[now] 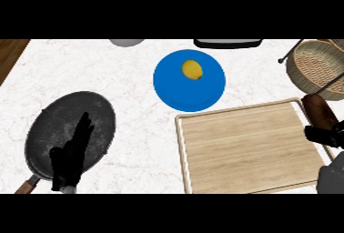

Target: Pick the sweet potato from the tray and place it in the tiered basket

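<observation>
Sweet potato (319, 110) sits in our right hand (324, 134), fingers curled round its lower end, over the right rim of the tray (249, 150), just below the tiered basket (314, 63). Our left hand (70, 157) hovers straight-fingered over the pan (104, 113).

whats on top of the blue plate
A single yellow lemon lies on the blue plate, toward its far side. Only the patch of plate under the lemon is covered.

1 tray (249, 145), 1 sweet potato (318, 109)
</observation>
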Motion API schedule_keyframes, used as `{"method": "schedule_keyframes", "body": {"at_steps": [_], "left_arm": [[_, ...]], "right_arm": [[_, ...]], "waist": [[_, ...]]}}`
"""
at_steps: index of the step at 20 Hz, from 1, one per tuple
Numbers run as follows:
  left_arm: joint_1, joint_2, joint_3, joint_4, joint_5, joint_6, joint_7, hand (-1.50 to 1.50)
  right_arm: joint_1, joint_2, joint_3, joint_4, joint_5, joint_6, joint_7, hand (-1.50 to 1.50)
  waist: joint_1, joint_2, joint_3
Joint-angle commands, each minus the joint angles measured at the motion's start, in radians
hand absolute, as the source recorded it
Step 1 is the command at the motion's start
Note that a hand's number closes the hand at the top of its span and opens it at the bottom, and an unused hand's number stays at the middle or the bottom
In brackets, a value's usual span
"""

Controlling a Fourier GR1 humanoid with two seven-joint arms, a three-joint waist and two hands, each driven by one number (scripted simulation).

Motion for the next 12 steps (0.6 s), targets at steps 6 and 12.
{"method": "schedule_keyframes", "body": {"at_steps": [6,12], "left_arm": [[0.003,-0.004,0.012,0.071,0.001,-0.020,0.011,0.00],[0.027,-0.054,-0.027,0.081,-0.045,0.018,-0.016,0.00]], "right_arm": [[-0.242,-0.109,-0.001,-0.289,0.193,0.134,0.160,1.50],[-0.415,-0.197,-0.045,-0.286,0.219,0.357,0.116,1.50]], "waist": [[0.012,0.007,-0.010],[0.011,0.005,-0.009]]}}
